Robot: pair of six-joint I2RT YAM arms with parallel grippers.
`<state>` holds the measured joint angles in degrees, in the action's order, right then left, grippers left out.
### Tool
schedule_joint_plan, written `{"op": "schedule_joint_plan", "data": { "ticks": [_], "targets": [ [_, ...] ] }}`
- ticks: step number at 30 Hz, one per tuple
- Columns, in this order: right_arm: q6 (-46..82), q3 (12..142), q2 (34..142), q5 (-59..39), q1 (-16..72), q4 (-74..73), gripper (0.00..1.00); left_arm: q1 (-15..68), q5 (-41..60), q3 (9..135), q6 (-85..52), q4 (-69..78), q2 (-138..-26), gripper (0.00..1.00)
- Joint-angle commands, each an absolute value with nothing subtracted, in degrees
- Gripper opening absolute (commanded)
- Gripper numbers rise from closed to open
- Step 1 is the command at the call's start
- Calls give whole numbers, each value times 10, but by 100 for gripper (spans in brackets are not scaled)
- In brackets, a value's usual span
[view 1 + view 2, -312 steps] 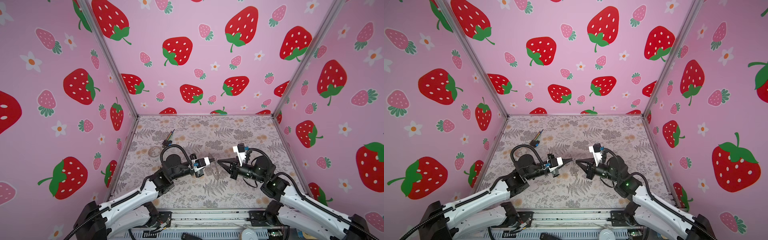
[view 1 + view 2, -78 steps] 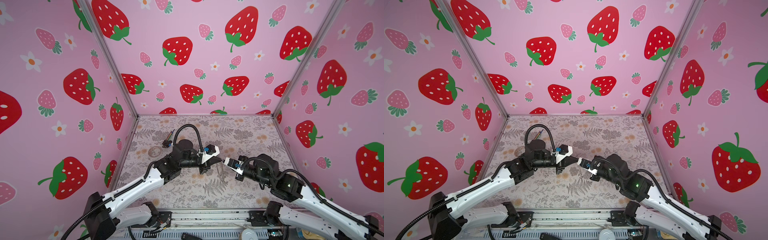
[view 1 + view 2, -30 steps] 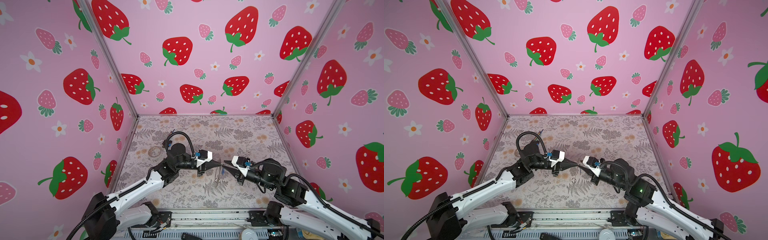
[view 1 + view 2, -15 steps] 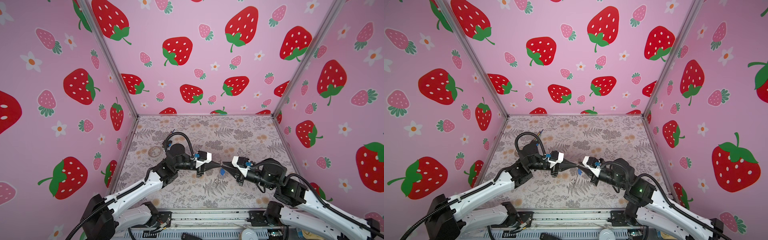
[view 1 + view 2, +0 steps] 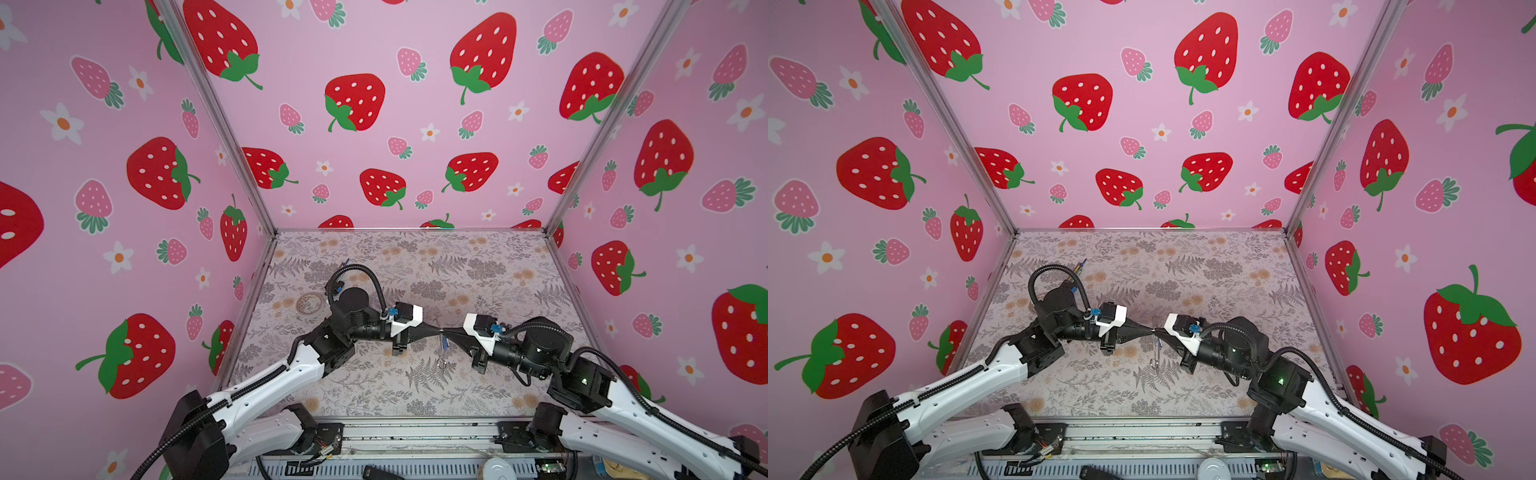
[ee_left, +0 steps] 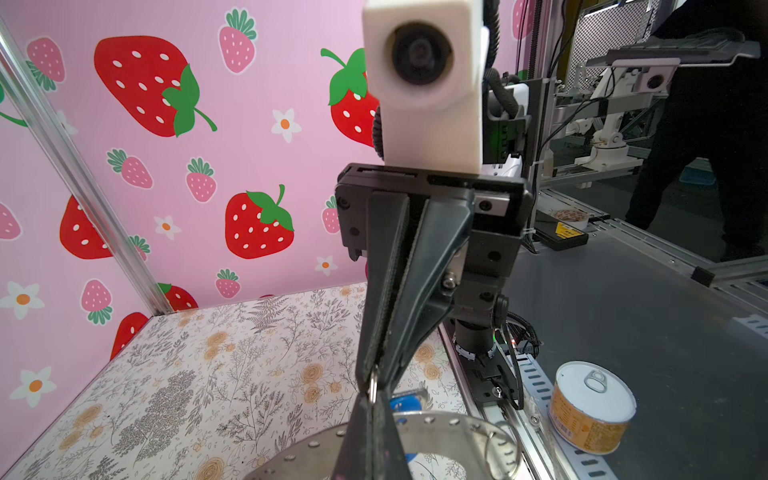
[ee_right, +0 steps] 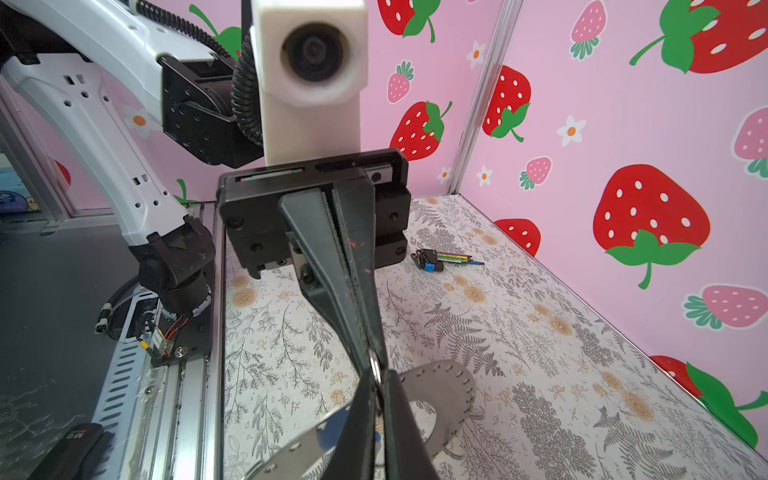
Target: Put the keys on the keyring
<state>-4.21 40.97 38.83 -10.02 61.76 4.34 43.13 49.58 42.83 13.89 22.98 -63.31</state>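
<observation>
Left gripper (image 6: 369,409): clamps thin silver wire loop (image 7: 376,371)
Right gripper (image 7: 377,395): clamps same loop
Keyring (image 7: 448,385): flat grey hole-rimmed metal, below both

Black block (image 7: 70,446): pale raised letters, seemingly "MG", doubtful; off the table (image 7: 519,332), well apart from the right claw (image 7: 376,390).
Can (image 6: 590,409): orange label (image 6: 582,430), print too small to read; off the table, well apart from the left claw (image 6: 372,399).
Black box (image 6: 559,241): yellow sticker (image 6: 566,230), illegible.
</observation>
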Motion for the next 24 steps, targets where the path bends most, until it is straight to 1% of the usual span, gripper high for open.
{"op": "schedule_joint_plan", "data": {
  "ticks": [1, 5, 13, 14, 15, 18, 21, 24],
  "targets": [
    [-34, 405, 385, -108, 618, 45, 8, 435, 513, 451, 143, 262, -623, 0],
    [-27, 405, 386, -114, 618, 46, 0, 437, 512, 451, 142, 265, -624, 0],
    [-17, 410, 393, -107, 615, 54, 0, 437, 500, 459, 177, 209, -626, 0],
    [-17, 413, 396, -106, 614, 60, 0, 437, 494, 462, 187, 195, -627, 5],
    [-16, 418, 400, -107, 614, 65, 0, 437, 487, 464, 196, 181, -627, 11],
    [-20, 428, 412, -107, 612, 86, 0, 437, 462, 479, 236, 118, -624, 24],
    [-29, 441, 423, -107, 607, 107, 0, 437, 437, 501, 293, 38, -619, 29],
    [-33, 456, 437, -110, 602, 124, 0, 437, 415, 515, 323, -9, -614, 31]
  ]
}}
